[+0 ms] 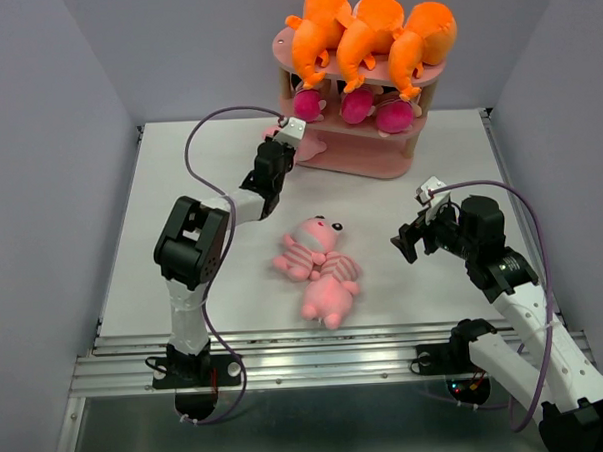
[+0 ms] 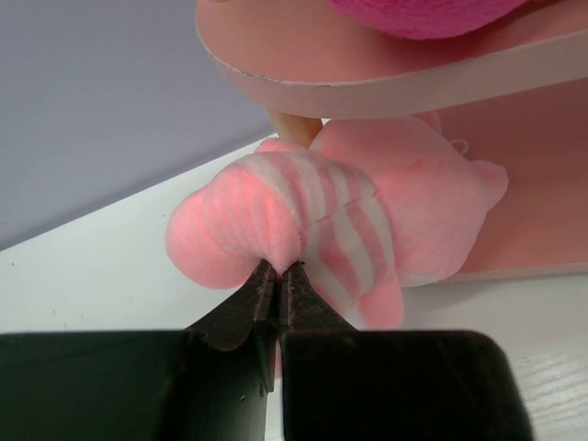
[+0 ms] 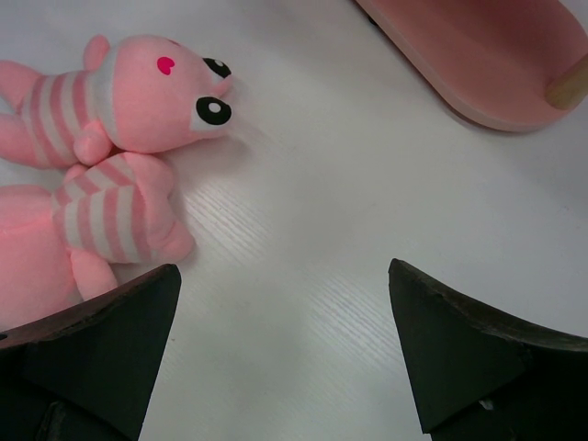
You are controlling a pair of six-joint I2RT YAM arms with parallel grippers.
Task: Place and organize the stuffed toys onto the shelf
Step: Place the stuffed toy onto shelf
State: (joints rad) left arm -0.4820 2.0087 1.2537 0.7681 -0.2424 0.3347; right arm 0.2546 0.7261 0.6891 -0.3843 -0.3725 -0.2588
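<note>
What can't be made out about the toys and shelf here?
Left wrist: the striped pig pinched by the left gripper shows no face; the shelf is cut off by the frame.
Top external: that pig is nearly hidden behind that gripper; the magenta toys on the middle tier are partly covered by the orange monsters.
Right wrist: the lower table pig is cut by the left edge.

on the shelf (image 1: 371, 166), monsters (image 1: 373, 33) lie on the top tier, dolls (image 1: 356, 105) on the middle; one pig (image 2: 367, 202) at its left end, two pigs (image 1: 318, 270) on the table (image 1: 180, 191) before it.
</note>
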